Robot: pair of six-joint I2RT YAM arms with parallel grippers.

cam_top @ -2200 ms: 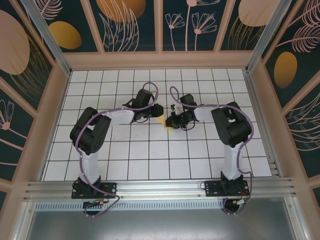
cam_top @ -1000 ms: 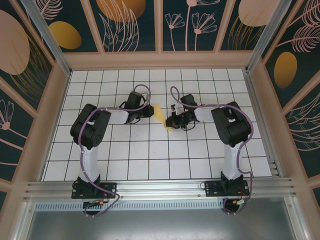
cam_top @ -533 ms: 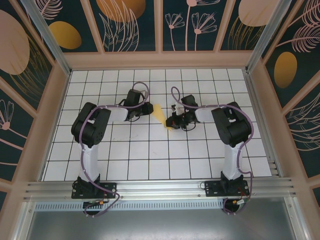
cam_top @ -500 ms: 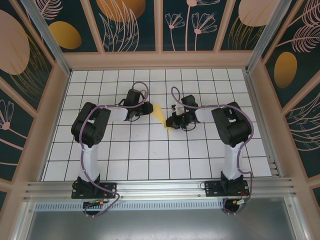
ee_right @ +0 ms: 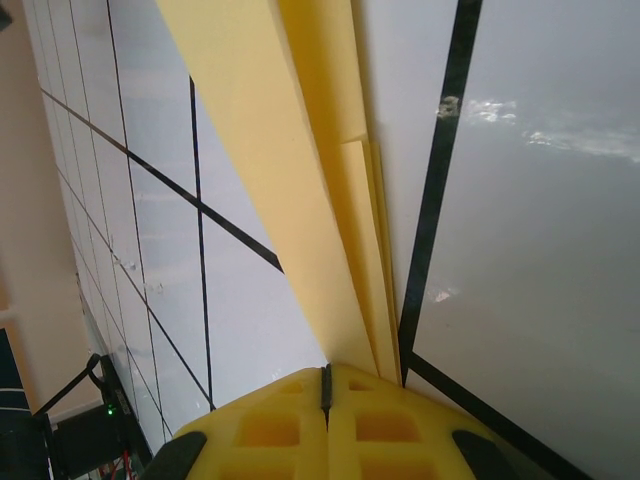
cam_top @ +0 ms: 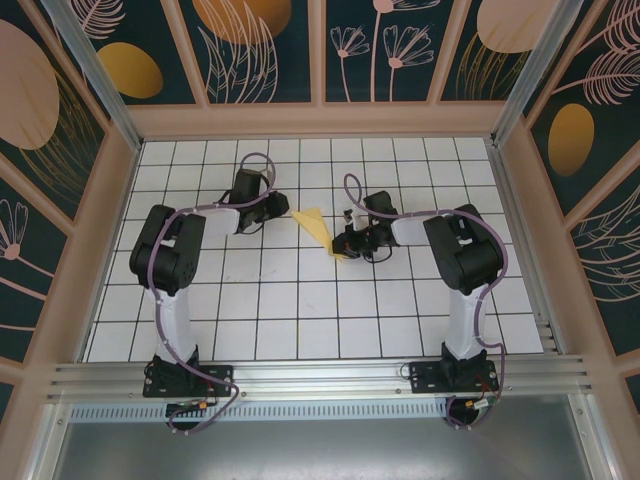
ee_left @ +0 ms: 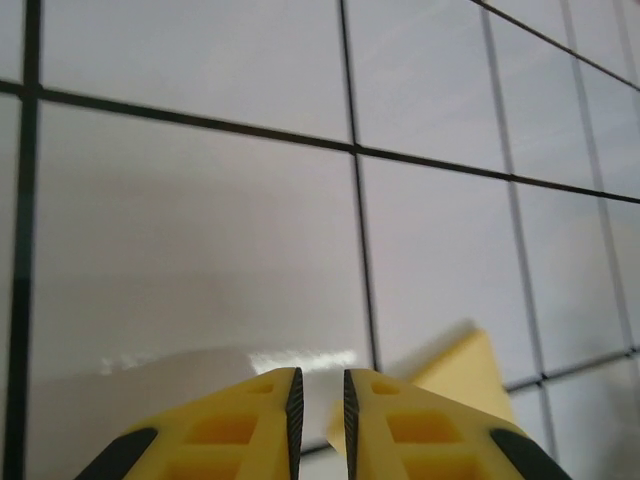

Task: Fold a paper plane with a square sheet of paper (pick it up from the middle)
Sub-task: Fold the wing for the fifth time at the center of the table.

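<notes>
Yellow paper plane (cam_top: 313,222) lying on white tiled tabletop (cam_top: 300,310), toward the back middle. Right end effector (ee_right: 325,372) clamped on its near end. Left end effector (ee_left: 320,385) just beside far tip, slightly parted, empty.

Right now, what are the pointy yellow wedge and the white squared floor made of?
Pointy yellow wedge: looks like thin matte paper, with sharp creases and stacked layers along one edge. White squared floor: something hard and glossy, maybe tile or laminate, since bright glare shows on it.

Right hand (ee_right: 325,378) shut; left (ee_left: 320,385) perhaps ajar.
</notes>
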